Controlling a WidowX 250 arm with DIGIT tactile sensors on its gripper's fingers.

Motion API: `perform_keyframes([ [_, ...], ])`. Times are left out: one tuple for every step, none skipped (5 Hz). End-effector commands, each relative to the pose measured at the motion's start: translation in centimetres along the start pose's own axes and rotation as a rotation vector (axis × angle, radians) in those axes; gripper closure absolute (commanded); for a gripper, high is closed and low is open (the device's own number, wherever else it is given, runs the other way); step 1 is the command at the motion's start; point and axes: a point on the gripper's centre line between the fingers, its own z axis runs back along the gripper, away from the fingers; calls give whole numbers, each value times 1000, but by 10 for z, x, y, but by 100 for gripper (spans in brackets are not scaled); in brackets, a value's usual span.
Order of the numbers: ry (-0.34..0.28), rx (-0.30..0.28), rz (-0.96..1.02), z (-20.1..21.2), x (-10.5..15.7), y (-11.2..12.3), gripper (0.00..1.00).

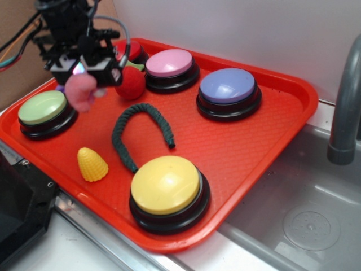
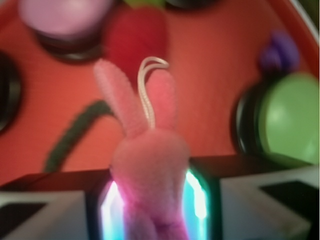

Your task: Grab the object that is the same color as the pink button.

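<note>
The fuzzy pink plush bunny (image 1: 82, 91) hangs above the red tray (image 1: 242, 141), between the green button and the red plush strawberry. My gripper (image 1: 84, 72) is shut on it from above. In the wrist view the bunny (image 2: 147, 160) fills the middle, its long ears and white loop pointing away, with my gripper (image 2: 152, 207) clamped on its body between the lit pads. The pink button (image 1: 170, 63), with a light pink dome on a black base, sits at the tray's back; in the wrist view it appears as the blurred pink button (image 2: 65, 12) at top left.
On the tray sit a green button (image 1: 43, 108), a lavender-blue button (image 1: 228, 87), a yellow button (image 1: 166, 186), a red strawberry plush (image 1: 131, 83), a dark green rope (image 1: 138, 127) and a yellow corn toy (image 1: 92, 164). A grey faucet (image 1: 345, 96) and sink lie to the right.
</note>
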Motion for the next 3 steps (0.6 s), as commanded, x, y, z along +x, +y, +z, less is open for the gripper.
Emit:
perform_keyframes([
  [-102, -18, -129, 61, 20, -18, 100],
  [-119, -47, -122, 75, 29, -14, 100],
  [-137, -12, -74, 61, 34, -12, 100],
])
